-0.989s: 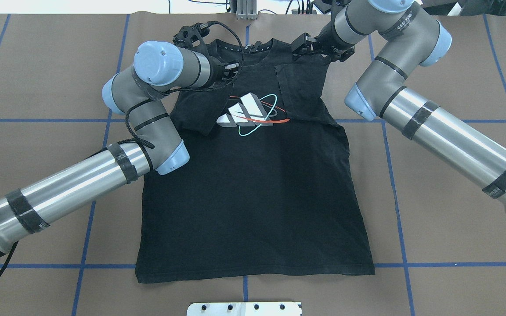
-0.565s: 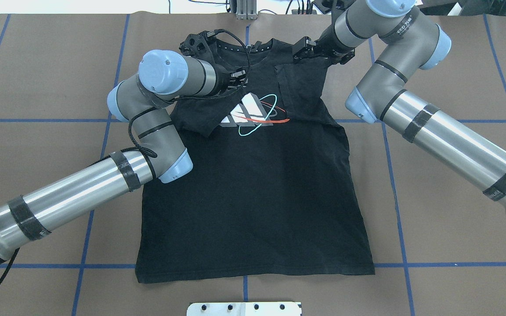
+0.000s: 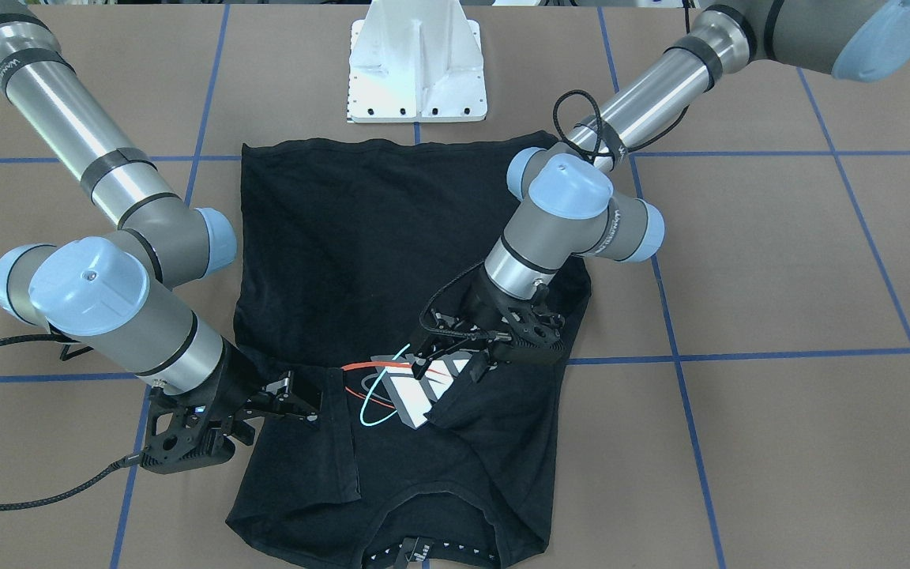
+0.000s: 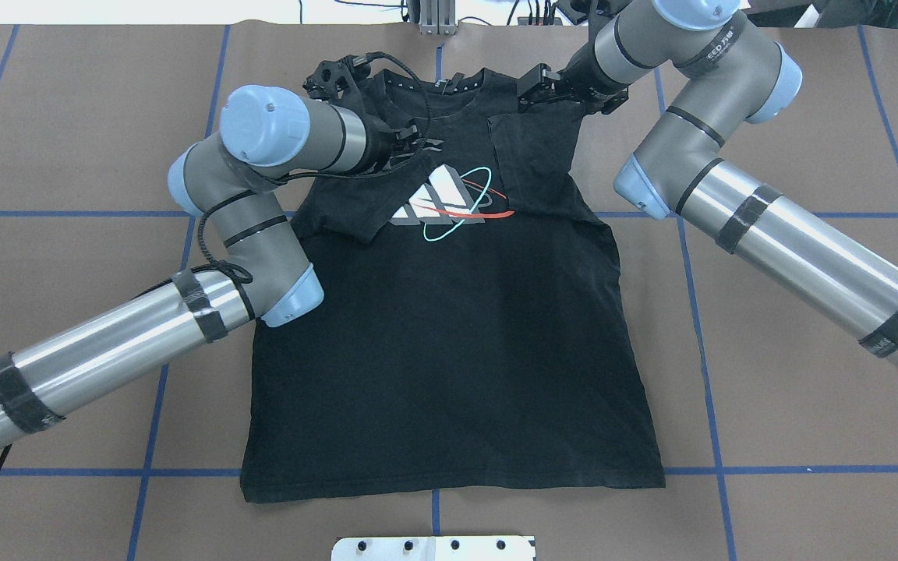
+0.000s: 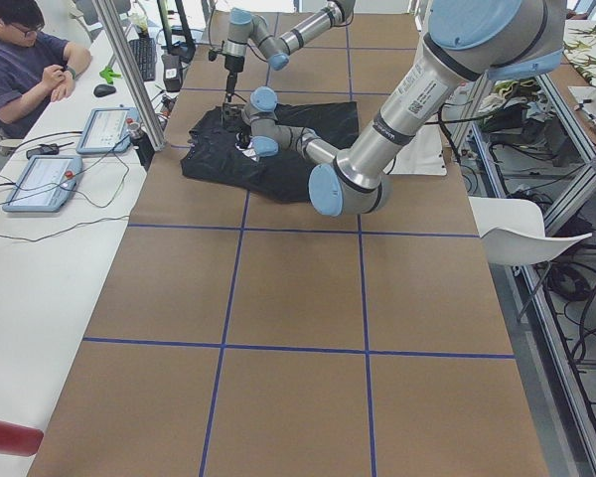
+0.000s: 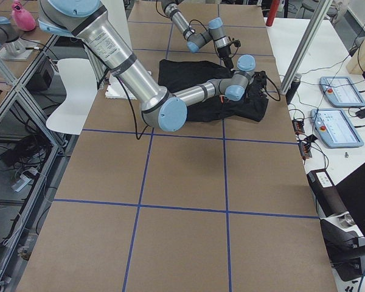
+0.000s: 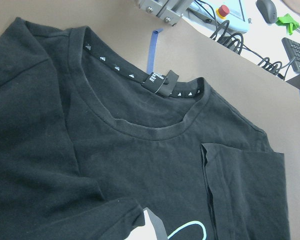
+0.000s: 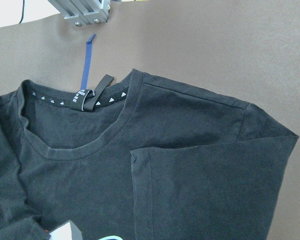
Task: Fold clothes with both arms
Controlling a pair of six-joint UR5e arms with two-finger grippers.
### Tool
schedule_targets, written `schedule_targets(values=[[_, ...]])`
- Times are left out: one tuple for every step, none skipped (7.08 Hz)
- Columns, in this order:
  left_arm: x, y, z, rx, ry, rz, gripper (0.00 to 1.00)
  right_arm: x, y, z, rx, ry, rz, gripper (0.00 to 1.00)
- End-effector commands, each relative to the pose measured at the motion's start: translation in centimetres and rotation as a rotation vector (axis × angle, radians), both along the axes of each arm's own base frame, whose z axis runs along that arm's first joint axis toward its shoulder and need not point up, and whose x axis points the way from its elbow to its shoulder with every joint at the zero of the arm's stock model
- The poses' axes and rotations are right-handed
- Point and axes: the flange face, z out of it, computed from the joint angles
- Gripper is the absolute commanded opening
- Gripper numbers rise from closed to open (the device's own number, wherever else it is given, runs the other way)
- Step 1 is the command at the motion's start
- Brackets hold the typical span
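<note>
On the brown paper-covered table [image 4: 807, 117], marked off by blue tape lines [image 4: 698, 312], a black T-shirt [image 4: 449, 351] lies flat with its front up. Its hem is toward the white pedestal base [image 3: 417, 71] and its collar [image 7: 155, 131] is at the far edge. A small neck label [image 7: 160, 82] hangs inside the collar.

Both sleeves are folded inward onto the chest. The left sleeve [image 4: 348, 199], on the robot's left side, lies at a slant with its edge over one end of the white-grey block logo [image 4: 441, 201]. The right sleeve [image 8: 210, 185] lies as a squarer flap reaching the other end of the logo's red ring.

The left arm [image 4: 106, 358] bends in over the shirt. The left gripper [image 3: 441, 370] hangs well above the shirt beside the folded left sleeve, its fingers spread and nothing between them; part of the white logo shows in the gap.

The right arm [image 4: 807, 249] reaches to the opposite shoulder. There the right gripper [image 3: 301, 401] hovers well above the folded right sleeve, its fingers also apart and holding no cloth.

Beside the table, in the left side view, a person [image 5: 30, 60] sits at a white bench with two control tablets [image 5: 40, 184].
</note>
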Motion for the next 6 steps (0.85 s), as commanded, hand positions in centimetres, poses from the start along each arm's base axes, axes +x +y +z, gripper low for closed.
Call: schedule_targets(values=[[-7.4, 4.4, 5.1, -0.009, 0.025, 0.081, 1.00, 2.3, 2.8, -0.2, -0.058, -0.080, -0.078, 1.00], [-10.9, 7.6, 7.5, -0.032, 0.011, 0.104, 1.00, 4.1, 5.4, 1.2, -0.108, -0.107, -0.087, 1.00], [-13.7, 10.4, 8.5, -0.065, -0.014, 0.132, 1.00, 6.0, 8.5, 3.8, -0.150, -0.119, -0.101, 1.00], [-17.2, 13.6, 9.6, -0.080, -0.025, 0.142, 1.00, 8.6, 12.3, 6.7, -0.208, -0.129, -0.102, 1.00], [-20.5, 16.9, 11.6, -0.093, -0.038, 0.147, 1.00, 11.0, 15.7, 8.1, -0.242, -0.138, -0.096, 1.00], [-23.0, 19.8, 12.9, -0.104, -0.050, 0.157, 1.00, 12.7, 19.2, 9.1, -0.265, -0.143, -0.118, 1.00]])
